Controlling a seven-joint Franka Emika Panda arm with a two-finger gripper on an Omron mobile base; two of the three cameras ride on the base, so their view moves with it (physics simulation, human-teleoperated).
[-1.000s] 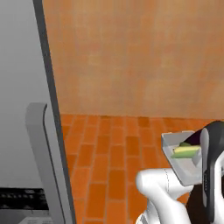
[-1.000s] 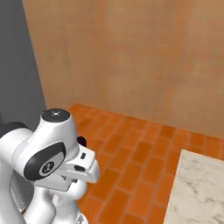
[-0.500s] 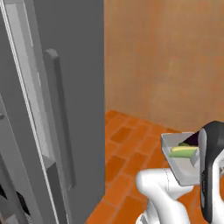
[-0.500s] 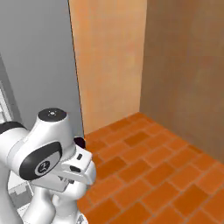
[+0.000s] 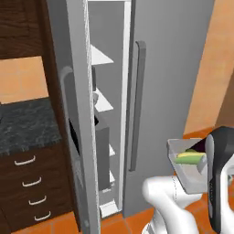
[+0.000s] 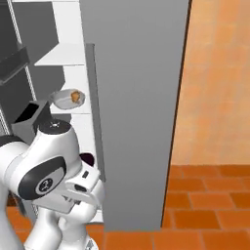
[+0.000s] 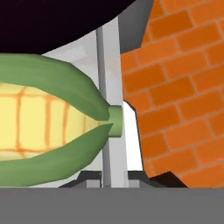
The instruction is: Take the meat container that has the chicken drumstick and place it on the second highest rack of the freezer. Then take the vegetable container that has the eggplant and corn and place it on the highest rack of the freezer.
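Corn [image 7: 48,116] sits very close in the hand view, green leaves around a yellow middle, with a dark shape at the top that may be the eggplant. In the left base view, at the lower right, the grey vegetable container [image 5: 186,161] rides up by the robot's arm with the corn inside it. The pincer looks to be closed tight on this container, with its tips on either side of the wall.

In the right base view, at the left, a grey bowl with something orange-brown in it [image 6: 68,98] rests on a white rack of the open freezer [image 6: 63,56]. I think this is the meat container, so the first job looks done.

What is left: bring the vegetable container to the freezer and set it on the highest rack [image 5: 101,55].
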